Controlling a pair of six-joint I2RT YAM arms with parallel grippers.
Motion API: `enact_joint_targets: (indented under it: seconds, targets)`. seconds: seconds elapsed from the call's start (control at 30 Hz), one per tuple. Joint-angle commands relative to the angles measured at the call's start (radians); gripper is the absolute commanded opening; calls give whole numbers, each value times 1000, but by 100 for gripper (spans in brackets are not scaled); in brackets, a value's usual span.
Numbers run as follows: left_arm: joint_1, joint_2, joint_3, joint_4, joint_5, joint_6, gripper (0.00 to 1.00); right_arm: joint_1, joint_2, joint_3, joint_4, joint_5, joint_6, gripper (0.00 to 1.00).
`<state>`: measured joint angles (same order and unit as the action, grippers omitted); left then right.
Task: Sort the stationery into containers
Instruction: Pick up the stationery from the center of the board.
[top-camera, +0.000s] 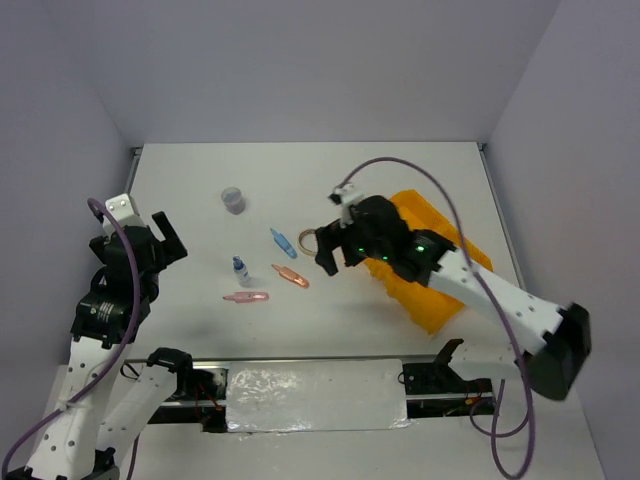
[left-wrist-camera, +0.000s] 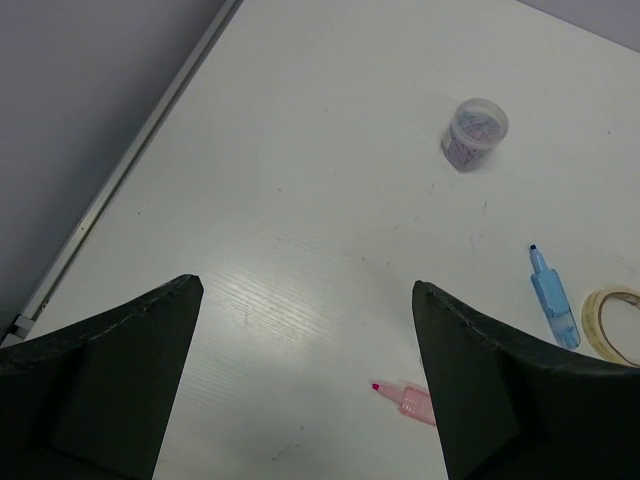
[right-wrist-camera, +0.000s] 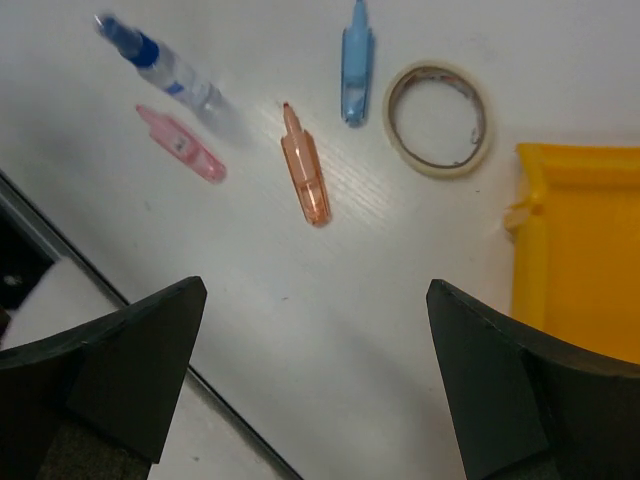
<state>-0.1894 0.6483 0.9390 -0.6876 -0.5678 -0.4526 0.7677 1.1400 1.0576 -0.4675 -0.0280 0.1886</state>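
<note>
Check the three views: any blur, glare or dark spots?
Top external: even, soft light, glare on the glossy sheet at the near edge. Left wrist: cup sharp, own fingers dark, featureless. Right wrist: blue-capped bottle soft; tape ring crisp.

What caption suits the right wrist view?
Open right end effector over tape ring, blue pen, orange pen, pink pen, bottle and yellow tray.

Six small pieces of stationery are in view: one ring of tape (right-wrist-camera: 437, 119), one clear round cup (left-wrist-camera: 474, 134), one blue pen (right-wrist-camera: 356, 62), two pink pens, a salmon one (right-wrist-camera: 305, 178) and a paler one (right-wrist-camera: 181, 144), and one tiny bottle (right-wrist-camera: 160, 62) with a blue cap. There is one yellow tray (right-wrist-camera: 575, 240); its compartments are too hidden to count.
</note>
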Motion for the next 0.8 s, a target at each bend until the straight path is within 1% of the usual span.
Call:
enact_joint_targets:
  seconds: [0.0,0.07,0.1,0.17,0.2,0.23,0.3,0.37,0.4,0.47,0.5,0.53,0.7,0.77]
  targets:
    - [8,-1,27,36,6,-8,99,100,160,85,3,103,-118,99]
    - [8,-1,27,36,6,-9,99,125,257,102,44,77,-147,91]
    - [8,1,27,36,5,-9,99,149,285,105,81,56,-178,82]
    - [8,2,27,36,5,-9,99,183,340,110,111,33,-241,75]
    - [8,1,27,37,6,-9,99,217,399,117,116,33,-282,66]
    - [8,1,26,37,5,-9,99,232,426,136,118,34,-297,64]
    - [10,-2,26,37,5,-9,99,258,469,143,144,43,-319,63]
    - [10,-3,26,40,11,-8,99,271,492,122,245,63,-301,64]
    - [11,-3,24,43,16,-5,99,272,485,84,351,51,-288,67]
    - [13,-4,23,45,23,-5,99,272,468,42,465,33,-269,72]
    - [13,-4,23,45,25,-3,99,274,466,30,559,34,-259,75]
    - [13,-4,21,49,29,-1,99,274,474,36,579,11,-255,75]
    - [13,-6,18,62,62,11,100,274,518,87,685,25,-212,77]
    - [13,-9,18,59,56,8,99,275,581,157,675,11,-198,77]
